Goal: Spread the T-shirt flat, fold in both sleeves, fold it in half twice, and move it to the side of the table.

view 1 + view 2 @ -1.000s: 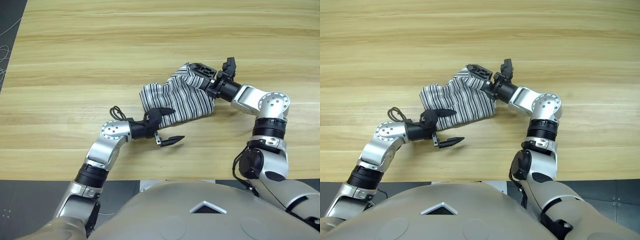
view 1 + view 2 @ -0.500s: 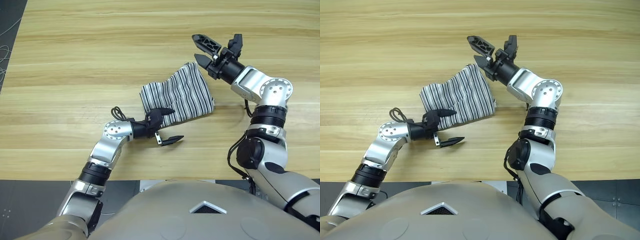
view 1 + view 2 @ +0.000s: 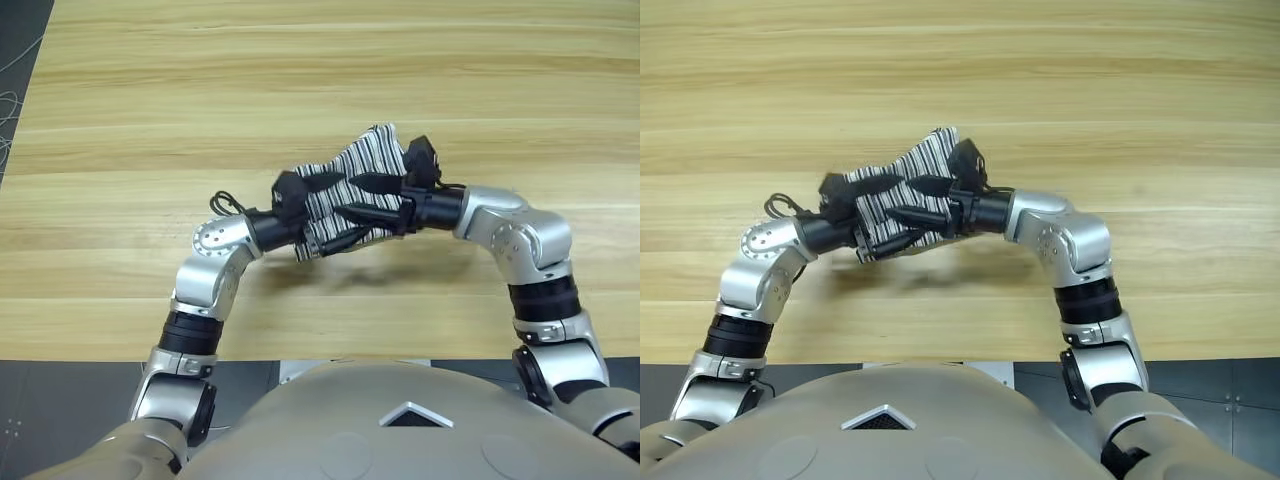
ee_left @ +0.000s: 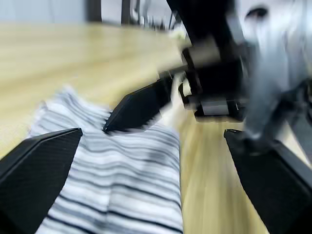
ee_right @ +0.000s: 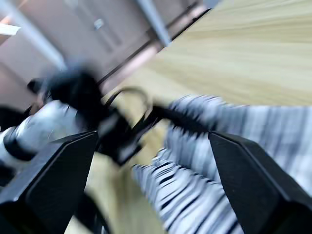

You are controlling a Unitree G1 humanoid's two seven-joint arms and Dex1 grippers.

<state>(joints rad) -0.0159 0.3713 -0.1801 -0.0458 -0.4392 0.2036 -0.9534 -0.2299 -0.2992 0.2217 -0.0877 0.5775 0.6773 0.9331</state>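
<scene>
"Striped T-shirt (image 3: 375, 155), where does it lie?"

"Folded into a small bundle on the wooden table (image 3: 300, 60), at the centre of the frame in the head views."

"And the grippers?"

"The left gripper (image 3: 350, 206) is at its left side, the right gripper (image 3: 898, 196) at its right. Both are over the bundle's middle, fingers spread wide. Whether they touch the cloth, I cannot tell."

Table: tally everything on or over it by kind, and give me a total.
striped T-shirt: 1
grippers: 2 (left gripper, right gripper)
Total: 3
</scene>
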